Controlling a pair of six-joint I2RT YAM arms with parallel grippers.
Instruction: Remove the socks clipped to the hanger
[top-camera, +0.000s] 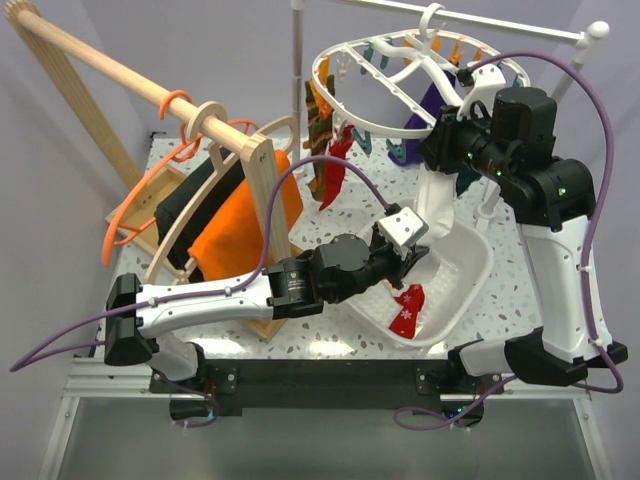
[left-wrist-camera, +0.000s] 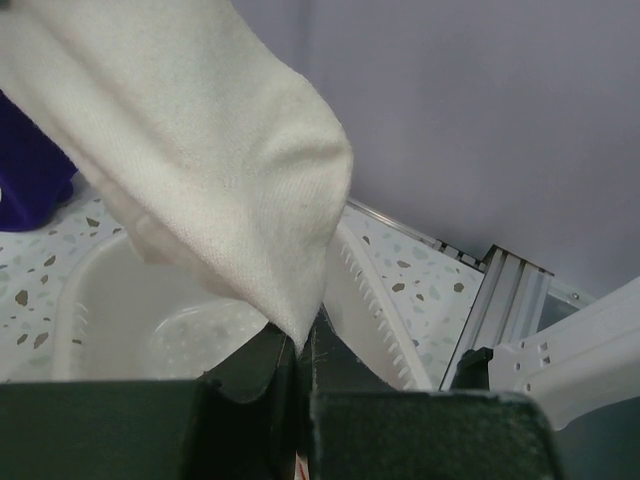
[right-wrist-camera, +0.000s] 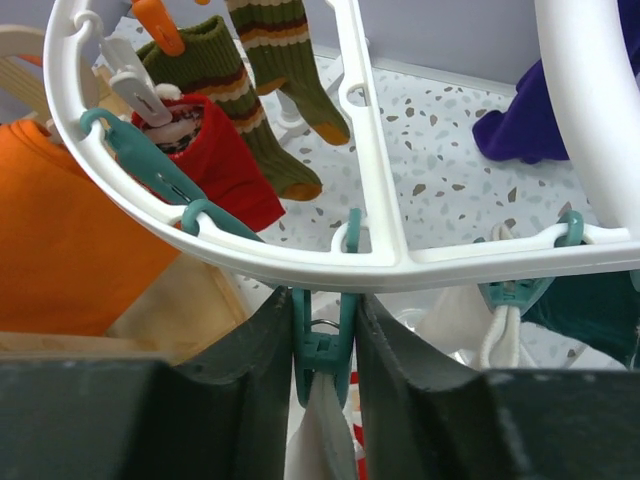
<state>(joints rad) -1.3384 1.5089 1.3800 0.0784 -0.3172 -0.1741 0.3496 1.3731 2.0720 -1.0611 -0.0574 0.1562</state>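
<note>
The white oval hanger (top-camera: 395, 85) hangs from a rail at the back, with orange and teal clips. A white sock (top-camera: 437, 205) hangs from a teal clip (right-wrist-camera: 322, 340) on its near rim (right-wrist-camera: 300, 265). My right gripper (right-wrist-camera: 322, 345) is shut on that clip, one finger on each side; in the top view it (top-camera: 438, 150) sits under the rim. My left gripper (left-wrist-camera: 300, 345) is shut on the lower tip of the white sock (left-wrist-camera: 200, 150), above the basin. Red (right-wrist-camera: 215, 165), brown-striped (right-wrist-camera: 270, 90), purple (right-wrist-camera: 520, 110) and dark teal (right-wrist-camera: 590, 310) socks stay clipped.
A white basin (top-camera: 470, 270) stands under the hanger with a red sock with white marks (top-camera: 408, 310) in it. Wooden coat hangers with orange (top-camera: 235, 225) and black cloths hang from a wooden rod (top-camera: 110, 75) at the left. The rail's post (top-camera: 297, 60) stands behind.
</note>
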